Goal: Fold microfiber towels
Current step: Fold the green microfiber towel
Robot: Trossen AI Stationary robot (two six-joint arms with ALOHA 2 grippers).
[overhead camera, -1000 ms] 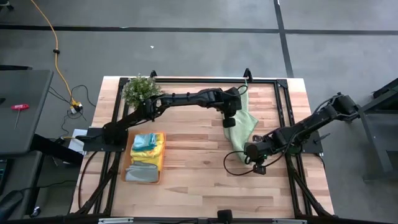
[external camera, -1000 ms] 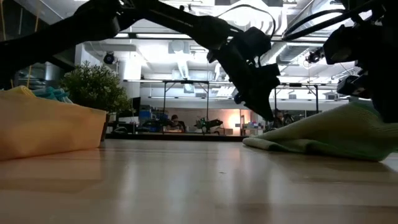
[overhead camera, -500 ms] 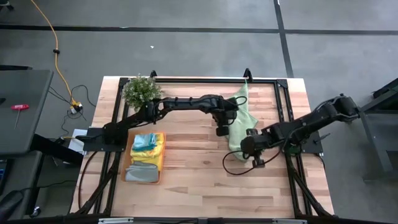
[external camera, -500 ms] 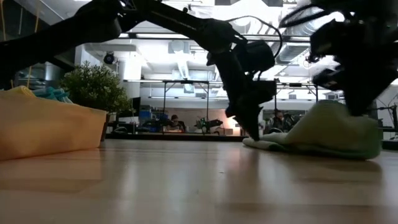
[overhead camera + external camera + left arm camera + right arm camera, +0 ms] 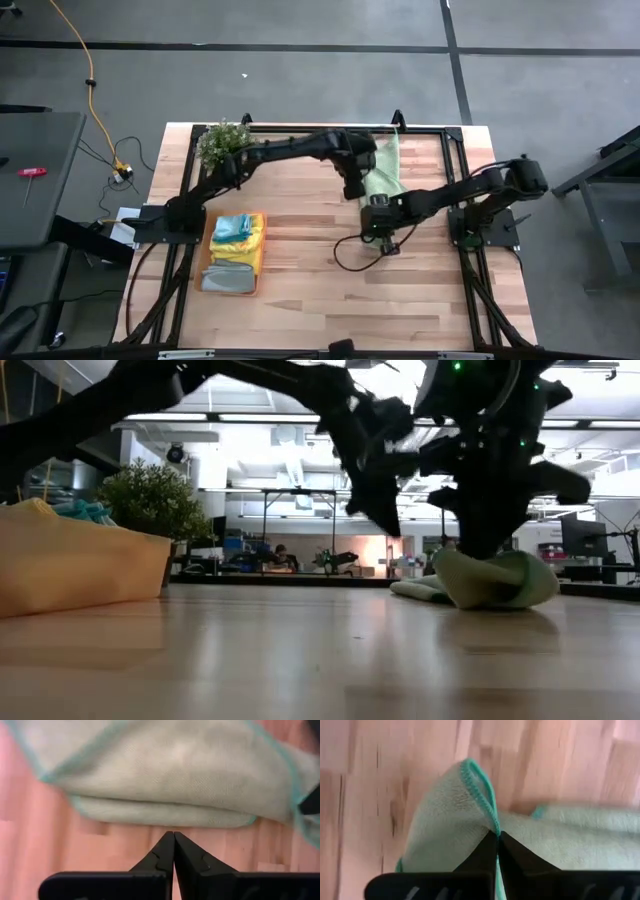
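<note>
Right pincer (image 5: 496, 836) pinching pale green towel (image 5: 445, 815); left pincer (image 5: 173, 837) closed, empty.

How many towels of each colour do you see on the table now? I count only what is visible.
Pale green towel, being folded near the middle of the table: 1
Yellow towel, in the orange tray: 1
Blue-teal towel, on the yellow one: 1
Grey towel, at the tray's near end: 1
Total: 4 towels visible; any hidden in the stack cannot be counted.

Both arms reach to mid-table, the left claw (image 5: 173, 851) closed empty, the right claw (image 5: 497, 851) pinched closed.
</note>
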